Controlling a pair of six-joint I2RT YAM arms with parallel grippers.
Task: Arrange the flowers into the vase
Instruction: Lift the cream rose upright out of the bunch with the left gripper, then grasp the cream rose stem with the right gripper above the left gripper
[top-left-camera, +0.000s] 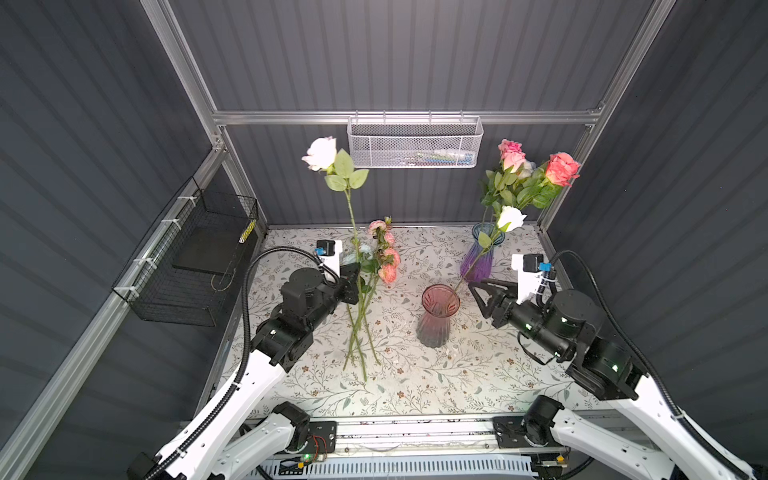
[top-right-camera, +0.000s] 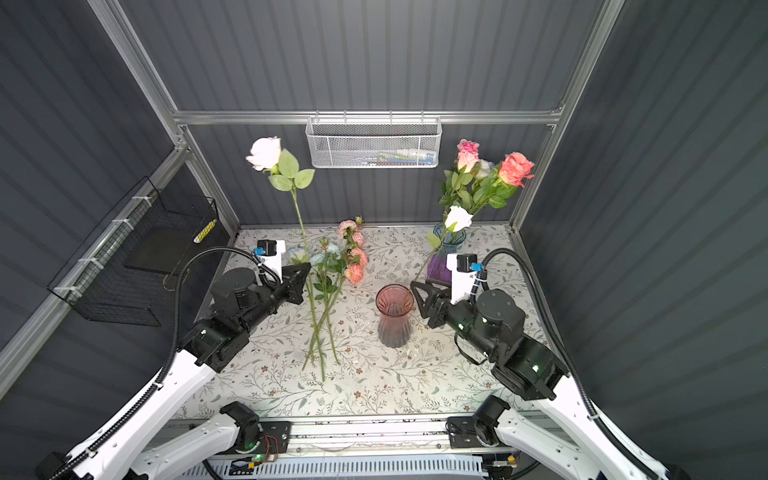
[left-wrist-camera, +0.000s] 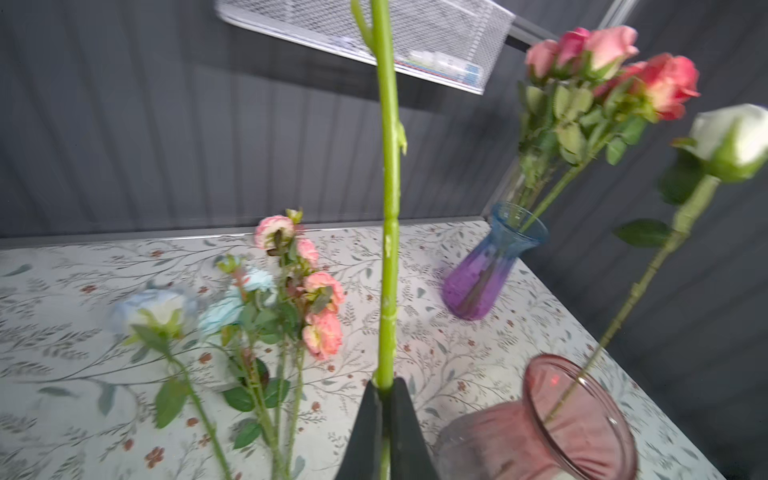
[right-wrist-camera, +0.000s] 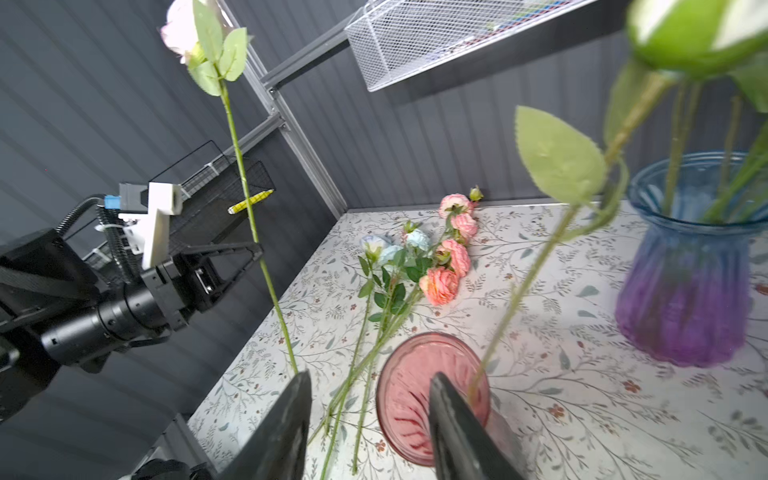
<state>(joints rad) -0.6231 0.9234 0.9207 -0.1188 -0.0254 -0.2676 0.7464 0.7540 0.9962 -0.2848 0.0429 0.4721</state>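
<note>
Left claw (top-left-camera: 351, 279): squeezed tight on the green stem of the pale pink rose (top-left-camera: 321, 153), off to the left of the pink vase (top-left-camera: 434, 330).
Pale pink rose: stands almost straight up in the left claw, with its bloom far higher than the pink vase. I cannot tell if the bottom of its stem touches the table (top-left-camera: 457, 374).
Right claw (right-wrist-camera: 370, 395): its two fingers are spread apart and it holds nothing. It sits just to the right of the pink vase, with its tips close to the rim.
White rose (top-left-camera: 511, 218): its stem is inside the pink vase and leans up and away to the back right. The stem runs just outside one finger of the right claw, not between the two.
Blue and purple vase (top-left-camera: 478, 262): stands behind the pink vase, a little to the right, well apart from it.
Pink and coral roses (top-left-camera: 561, 168): bunched in the blue and purple vase.
Ruffled pink blooms (top-left-camera: 388, 262): lie flat on the table, left of the pink vase.
Pale blue blooms (left-wrist-camera: 158, 307): lie with them, farther left of the pink vase.
</note>
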